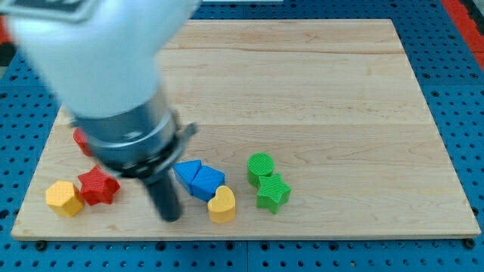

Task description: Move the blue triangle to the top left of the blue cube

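Nearest the lens, and blurred: the arm (98, 68), a pale housing filling the frame's upper left, narrowing to a dark collar and then to the rod. My tip (171, 217) touches down on the wooden board (340, 113) at lower centre-left, just left of the blue pair and left of the yellow heart (222, 205), apart from both by a thin strip of wood. No claw or hand on this rig, so nothing grasped; only the bare rod end resting on the board.

Blue triangle (187, 173) at lower centre, just right of the rod, pressed against the blue cube (206, 182), which sits on its right and slightly lower. Yellow heart just below the cube, touching or nearly so; cannot tell which.

Right of these, green cylinder (260, 168) with green star (273, 193) directly beneath, edges meeting. At lower left, red star (98, 186) beside a yellow hexagon-like block (63, 198), the two in contact. Another red block (81, 141) further up at the left edge, mostly hidden behind the collar, shape not readable.

No containers on the board; every block lies flat on bare wood. No brands, labels or writing legible anywhere. Blue pegboard (454, 45) with regular holes surrounding the board on all sides.
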`<state>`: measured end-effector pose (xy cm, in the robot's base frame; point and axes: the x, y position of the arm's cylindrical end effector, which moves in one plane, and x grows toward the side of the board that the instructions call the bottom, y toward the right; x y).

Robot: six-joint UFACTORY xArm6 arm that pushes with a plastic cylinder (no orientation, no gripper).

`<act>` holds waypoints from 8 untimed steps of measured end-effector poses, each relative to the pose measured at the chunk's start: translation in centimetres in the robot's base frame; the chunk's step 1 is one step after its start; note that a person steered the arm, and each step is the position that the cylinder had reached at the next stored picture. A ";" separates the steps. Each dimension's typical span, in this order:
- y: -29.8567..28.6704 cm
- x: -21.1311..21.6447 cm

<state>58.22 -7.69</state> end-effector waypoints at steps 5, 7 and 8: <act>-1.8 3.6; 2.1 3.0; 3.3 3.0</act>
<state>61.18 -4.35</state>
